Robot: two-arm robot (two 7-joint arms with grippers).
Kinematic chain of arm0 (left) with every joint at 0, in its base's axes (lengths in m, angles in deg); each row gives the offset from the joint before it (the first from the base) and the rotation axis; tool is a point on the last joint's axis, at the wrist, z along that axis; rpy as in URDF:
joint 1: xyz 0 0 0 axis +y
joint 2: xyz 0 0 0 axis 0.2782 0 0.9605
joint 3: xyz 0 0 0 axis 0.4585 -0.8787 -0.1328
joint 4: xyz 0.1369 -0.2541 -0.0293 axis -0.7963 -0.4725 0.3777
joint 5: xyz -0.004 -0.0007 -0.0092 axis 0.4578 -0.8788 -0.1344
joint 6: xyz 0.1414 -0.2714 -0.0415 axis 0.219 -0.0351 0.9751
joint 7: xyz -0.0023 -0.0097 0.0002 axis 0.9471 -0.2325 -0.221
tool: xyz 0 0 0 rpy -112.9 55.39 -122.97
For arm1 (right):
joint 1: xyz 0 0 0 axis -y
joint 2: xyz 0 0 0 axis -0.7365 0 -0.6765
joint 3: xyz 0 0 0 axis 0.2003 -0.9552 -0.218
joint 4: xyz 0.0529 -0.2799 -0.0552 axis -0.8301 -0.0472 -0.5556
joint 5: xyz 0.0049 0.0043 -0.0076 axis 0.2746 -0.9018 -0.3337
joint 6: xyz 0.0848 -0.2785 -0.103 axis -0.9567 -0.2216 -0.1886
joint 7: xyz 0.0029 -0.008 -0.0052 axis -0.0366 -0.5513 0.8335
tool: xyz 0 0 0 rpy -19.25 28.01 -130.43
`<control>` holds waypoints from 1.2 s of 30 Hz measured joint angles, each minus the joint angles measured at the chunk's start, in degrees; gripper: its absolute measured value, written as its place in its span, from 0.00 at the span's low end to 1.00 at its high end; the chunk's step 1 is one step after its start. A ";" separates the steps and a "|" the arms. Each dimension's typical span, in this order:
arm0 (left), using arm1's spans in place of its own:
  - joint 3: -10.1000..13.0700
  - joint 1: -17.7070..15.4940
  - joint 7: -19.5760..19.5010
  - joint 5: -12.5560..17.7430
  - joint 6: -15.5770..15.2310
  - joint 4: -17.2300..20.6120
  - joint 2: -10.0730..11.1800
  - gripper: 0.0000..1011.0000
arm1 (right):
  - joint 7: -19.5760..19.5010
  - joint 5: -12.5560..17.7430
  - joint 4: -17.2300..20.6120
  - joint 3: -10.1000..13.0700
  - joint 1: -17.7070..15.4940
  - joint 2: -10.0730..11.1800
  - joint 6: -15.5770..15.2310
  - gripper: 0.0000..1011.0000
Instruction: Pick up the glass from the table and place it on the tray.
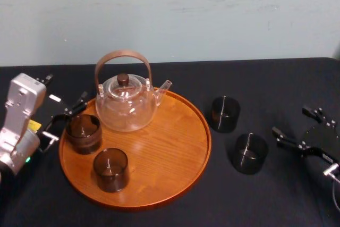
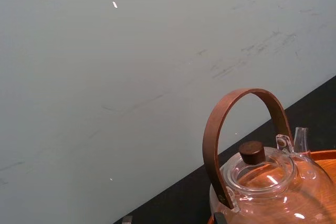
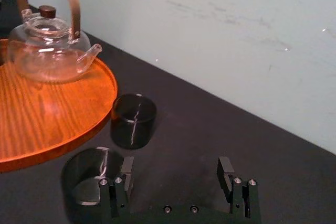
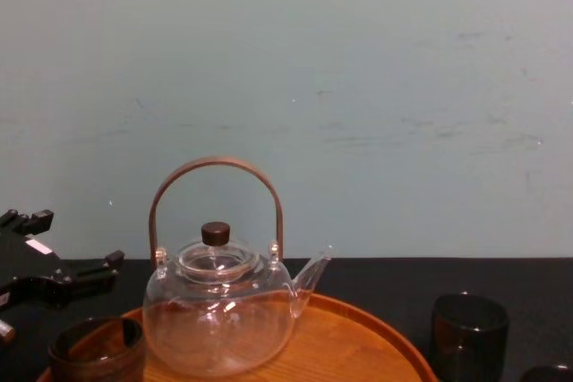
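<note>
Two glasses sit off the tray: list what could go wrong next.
The open right gripper is off-centre from the nearer dark glass; a finger may topple it.
The raised rim of the round orange-brown wooden tray could catch its base.
The open left gripper, beside a placed dark glass, might nudge it.

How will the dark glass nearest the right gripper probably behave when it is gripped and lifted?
The glass looks rigid with smooth, shiny walls, so it may slip in the open right gripper. Short and wide, it probably resists tipping. Its rim looks thin, so it is likely light and fragile.
</note>
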 joint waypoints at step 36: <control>0.00 0.00 0.00 0.00 0.00 0.00 0.00 0.99 | 11.05 -0.96 3.26 0.33 -3.29 0.42 -8.99 0.99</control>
